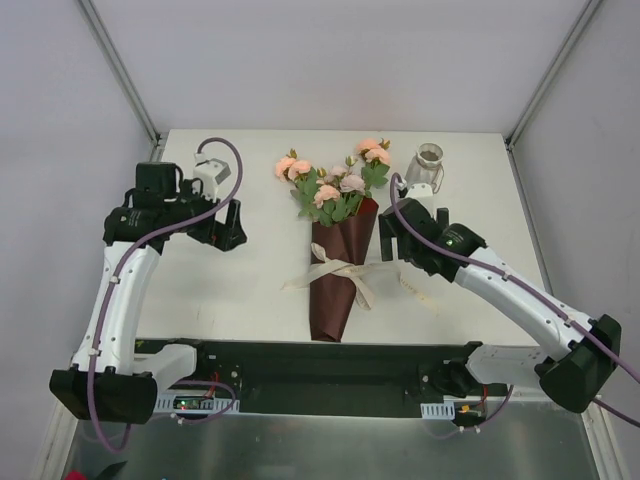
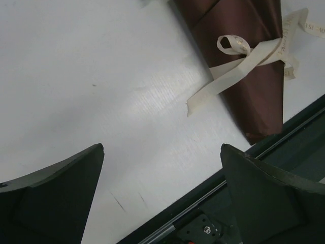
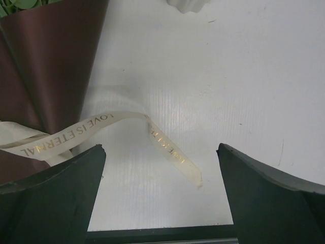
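Bouquet (image 1: 338, 250) lies lengthwise, blooms at the far end. Right claw (image 1: 388, 240) hangs just beside it, left claw (image 1: 230, 226) farther off, both wide open and empty.

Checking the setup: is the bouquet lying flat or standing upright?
Lying flat: the bouquet rests lengthwise on the table, not propped on anything.

The light is bright and even and comes from above. The white table (image 1: 250, 290) carries a soft glare patch in both wrist views, beside the ribbon (image 3: 91, 124). Shadows under the bouquet (image 1: 333, 290) are weak. The dark fingers (image 2: 51, 203) low in the wrist views look slightly blurred; the top view is sharp
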`<state>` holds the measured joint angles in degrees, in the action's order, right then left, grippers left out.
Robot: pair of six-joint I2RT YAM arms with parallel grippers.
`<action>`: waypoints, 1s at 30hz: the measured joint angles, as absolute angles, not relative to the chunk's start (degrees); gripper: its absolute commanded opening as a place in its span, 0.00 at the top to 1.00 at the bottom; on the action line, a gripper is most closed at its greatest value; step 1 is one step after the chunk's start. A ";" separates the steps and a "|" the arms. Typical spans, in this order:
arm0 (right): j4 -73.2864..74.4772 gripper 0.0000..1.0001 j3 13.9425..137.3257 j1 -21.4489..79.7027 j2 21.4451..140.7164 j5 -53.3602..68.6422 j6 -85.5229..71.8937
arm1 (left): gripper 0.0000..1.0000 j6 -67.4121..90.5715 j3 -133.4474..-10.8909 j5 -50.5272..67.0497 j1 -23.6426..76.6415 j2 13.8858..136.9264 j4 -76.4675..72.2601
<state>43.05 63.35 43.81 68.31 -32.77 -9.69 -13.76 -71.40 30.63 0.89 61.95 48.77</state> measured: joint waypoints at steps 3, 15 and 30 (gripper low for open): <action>43.64 0.04 63.31 43.64 69.32 -32.71 -11.57 | 0.01 -14.37 -70.91 29.36 6.20 62.65 48.45; 46.63 0.04 58.43 41.60 69.80 -30.28 -26.83 | 0.01 -19.05 -63.99 23.33 27.86 74.56 41.45; 46.50 0.01 53.04 41.60 64.66 -29.56 -39.66 | 0.01 -22.00 -59.79 25.80 32.99 87.46 25.56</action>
<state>46.50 53.04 41.60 64.66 -29.56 -39.66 -22.00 -59.79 25.80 32.99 87.46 25.56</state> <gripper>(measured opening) 0.982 0.992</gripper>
